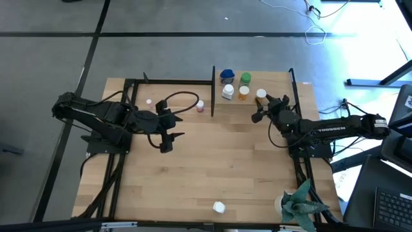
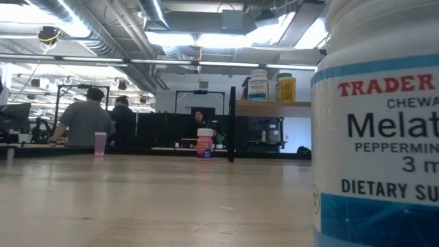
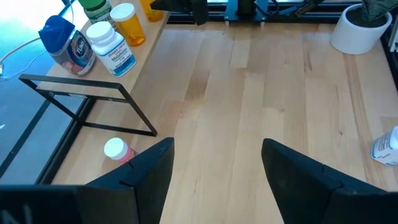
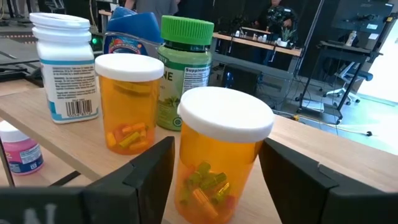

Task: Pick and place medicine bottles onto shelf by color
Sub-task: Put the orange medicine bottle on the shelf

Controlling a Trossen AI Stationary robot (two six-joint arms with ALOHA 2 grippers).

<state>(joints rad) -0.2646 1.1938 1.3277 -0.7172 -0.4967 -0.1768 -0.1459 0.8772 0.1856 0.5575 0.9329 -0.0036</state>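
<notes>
The shelf (image 1: 277,80) stands at the table's far edge. On it stand a blue-capped bottle (image 1: 226,76), a green-capped one (image 1: 245,78), a white one (image 1: 228,92) and two orange bottles with white caps (image 1: 243,92) (image 1: 261,95). My right gripper (image 4: 217,177) is open at the shelf's near edge, a finger on either side of the nearer orange bottle (image 4: 217,149); I see no touch. My left gripper (image 1: 168,138) hangs open over the table's left middle. Two pink bottles (image 1: 149,102) (image 1: 199,105) stand on the table, one by the shelf and one well to the left. A white bottle (image 1: 219,207) stands near the near edge.
A potted green plant (image 1: 301,206) sits at the near right corner. Black frame uprights (image 1: 213,90) rise beside the shelf. The white bottle (image 2: 377,137) fills the low view's right side. People sit at desks beyond the table. Bare wood lies across the table's middle.
</notes>
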